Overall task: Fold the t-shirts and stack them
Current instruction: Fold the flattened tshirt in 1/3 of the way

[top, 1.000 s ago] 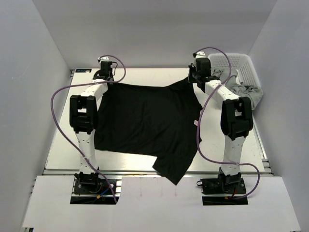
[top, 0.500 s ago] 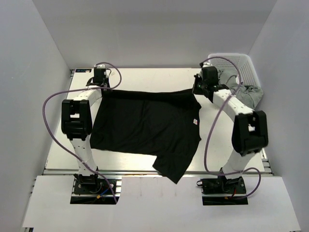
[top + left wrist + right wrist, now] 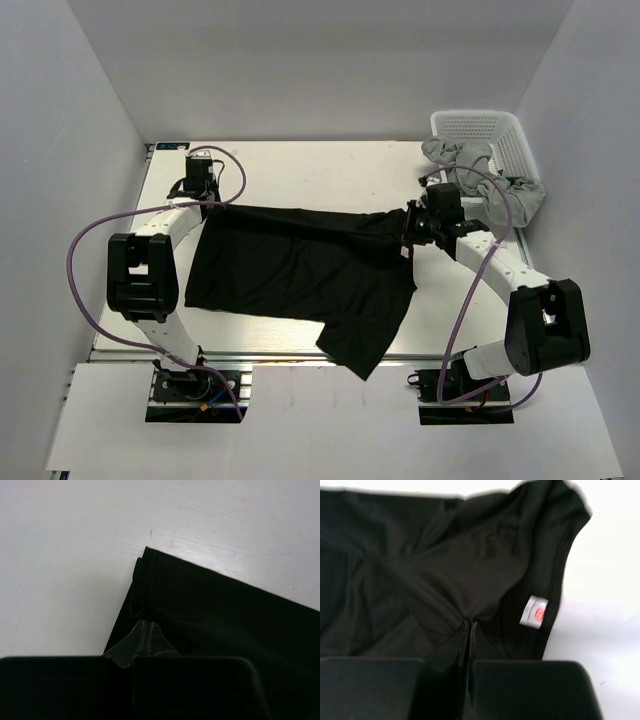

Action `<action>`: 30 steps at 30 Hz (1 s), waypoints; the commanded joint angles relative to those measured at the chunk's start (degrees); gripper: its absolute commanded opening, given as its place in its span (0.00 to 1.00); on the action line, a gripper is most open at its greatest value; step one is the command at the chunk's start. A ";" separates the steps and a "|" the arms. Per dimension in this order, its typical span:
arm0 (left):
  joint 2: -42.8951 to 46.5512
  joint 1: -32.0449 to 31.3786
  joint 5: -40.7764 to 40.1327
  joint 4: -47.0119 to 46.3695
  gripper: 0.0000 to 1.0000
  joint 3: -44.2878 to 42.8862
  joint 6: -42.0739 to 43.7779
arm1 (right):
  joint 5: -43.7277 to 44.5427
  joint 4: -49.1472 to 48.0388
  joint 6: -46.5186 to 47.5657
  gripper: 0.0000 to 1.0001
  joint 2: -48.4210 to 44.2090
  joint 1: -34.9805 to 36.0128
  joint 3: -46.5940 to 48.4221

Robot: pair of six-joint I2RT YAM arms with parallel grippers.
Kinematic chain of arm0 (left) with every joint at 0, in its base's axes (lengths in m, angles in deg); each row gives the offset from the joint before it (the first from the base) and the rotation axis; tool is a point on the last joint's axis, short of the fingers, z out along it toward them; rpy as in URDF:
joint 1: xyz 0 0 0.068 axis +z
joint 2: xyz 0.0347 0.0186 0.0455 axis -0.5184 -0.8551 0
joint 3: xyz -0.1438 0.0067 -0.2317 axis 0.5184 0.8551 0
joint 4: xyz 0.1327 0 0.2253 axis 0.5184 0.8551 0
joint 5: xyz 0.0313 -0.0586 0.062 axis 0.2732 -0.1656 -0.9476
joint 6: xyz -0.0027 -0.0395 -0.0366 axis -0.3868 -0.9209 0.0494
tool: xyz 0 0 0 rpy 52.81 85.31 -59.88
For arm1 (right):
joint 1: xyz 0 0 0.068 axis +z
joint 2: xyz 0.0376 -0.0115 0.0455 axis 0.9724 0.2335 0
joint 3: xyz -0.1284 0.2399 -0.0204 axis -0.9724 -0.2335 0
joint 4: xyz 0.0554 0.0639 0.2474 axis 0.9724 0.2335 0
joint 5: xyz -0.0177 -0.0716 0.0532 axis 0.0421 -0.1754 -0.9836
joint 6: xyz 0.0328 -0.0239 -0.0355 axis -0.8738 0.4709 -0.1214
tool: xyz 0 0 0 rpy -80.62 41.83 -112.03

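Observation:
The black t-shirt [image 3: 300,270] lies spread on the white table, its far edge folded toward the near side. My left gripper [image 3: 205,203] is shut on its far left corner, seen in the left wrist view [image 3: 146,625]. My right gripper [image 3: 408,228] is shut on the far right part of the shirt [image 3: 470,622], next to a small pale label [image 3: 535,612]. One sleeve [image 3: 360,350] hangs over the table's near edge. Light grey t-shirts [image 3: 480,180] lie bunched in and over the basket.
A white plastic lattice basket [image 3: 485,128] stands at the far right corner of the table [image 3: 300,165]. Purple cables loop beside both arms. White walls enclose the table on three sides.
Both grippers have pulled the shirt's far edge toward the near side, folding it over. The arms have swung outward and toward the near side.

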 commanded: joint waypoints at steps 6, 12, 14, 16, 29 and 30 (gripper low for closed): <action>3.56 0.08 -1.16 4.50 0.02 5.75 -4.54 | -8.19 -5.06 -5.98 0.07 -2.22 2.31 -9.81; 3.56 0.08 -3.09 14.60 0.75 1.98 -7.70 | -6.53 -2.52 -3.97 0.64 -3.18 3.19 -11.67; 4.88 0.08 -3.62 17.25 0.88 0.84 -8.93 | -5.91 -1.47 -1.70 0.90 -4.50 3.37 -9.22; 7.07 0.08 -2.49 16.47 1.00 0.21 -9.47 | -4.77 -1.46 -1.07 0.90 -5.29 3.54 -7.89; -7.14 -0.53 19.75 7.84 1.00 -14.37 -8.59 | -2.13 -7.09 0.43 0.90 11.81 3.10 7.06; -10.03 -0.53 20.45 7.85 1.00 -14.38 -8.59 | -1.87 -7.18 0.26 0.90 13.06 3.02 8.89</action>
